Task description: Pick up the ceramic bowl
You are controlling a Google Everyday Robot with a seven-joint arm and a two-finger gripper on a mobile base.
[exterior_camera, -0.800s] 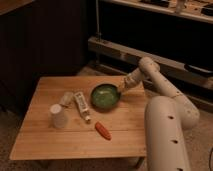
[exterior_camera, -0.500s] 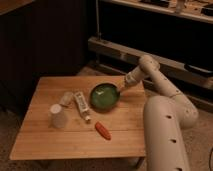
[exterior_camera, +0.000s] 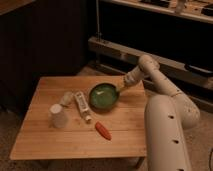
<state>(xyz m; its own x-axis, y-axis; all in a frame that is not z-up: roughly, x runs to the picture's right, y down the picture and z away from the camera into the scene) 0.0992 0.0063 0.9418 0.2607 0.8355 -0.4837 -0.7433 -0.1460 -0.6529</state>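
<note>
1. The round, glossy green ceramic bowl (exterior_camera: 102, 96) is sitting on the pale wooden table (exterior_camera: 45, 142), toward the back right. It is just right of a white tube (exterior_camera: 82, 106) lying flat.
2. The gripper (exterior_camera: 120, 90), at the end of the white arm, is pressing in at the bowl's right rim. I cannot tell whether it is clamping the rim or only beside it.
3. Risk: the glazed rim is looking slippery. A one-sided pinch could be letting the bowl tilt and slide out on lifting.
4. Risk: any sideways push could be shoving the bowl into the tube, or on toward the upturned white cup (exterior_camera: 59, 116).
</note>
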